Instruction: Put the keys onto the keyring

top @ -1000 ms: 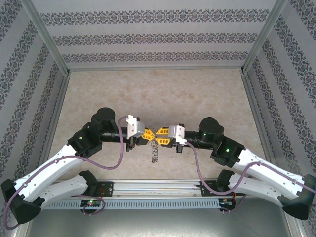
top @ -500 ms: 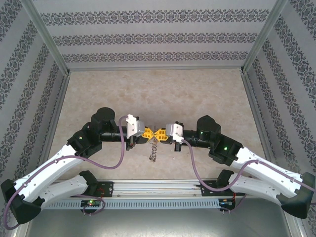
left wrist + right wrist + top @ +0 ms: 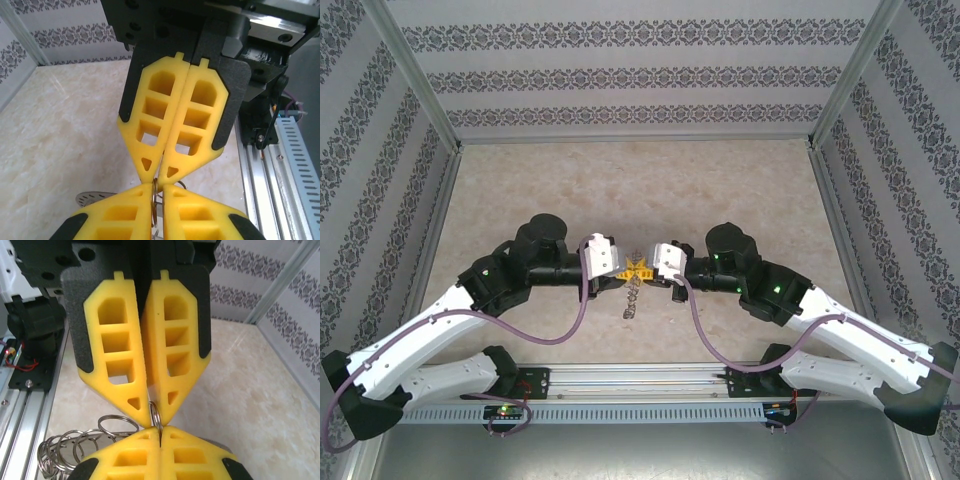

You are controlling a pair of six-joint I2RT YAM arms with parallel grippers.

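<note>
Two grippers meet tip to tip over the middle of the table [image 3: 620, 190], with four yellow fingers in all. The left gripper [image 3: 629, 268] has its fingers [image 3: 115, 350] drawn in to a narrow slit and is closing on one thin wire loop [image 3: 156, 416] of the keyring [image 3: 632, 298]. In the left wrist view that loop runs well down into the slit. The right gripper [image 3: 643, 269] has its fingers [image 3: 165, 115] pressed flat together, and their tips touch the same loop. Whether they grip its rim is hard to make out.

This loop stands edge-on to both wrist cameras, in line with the seams between the fingers. There is one keyring. In the top view it shows as a short strand running from the fingertips toward the near edge, with its long axis near to far.

In the right wrist view at least four more loops [image 3: 75, 447] fan out to the left. They overlap too much for a sure count, and the frame's lower edge cuts them off. In the left wrist view a flat grey part [image 3: 95, 198] shows at lower left, half hidden behind a finger.
</note>
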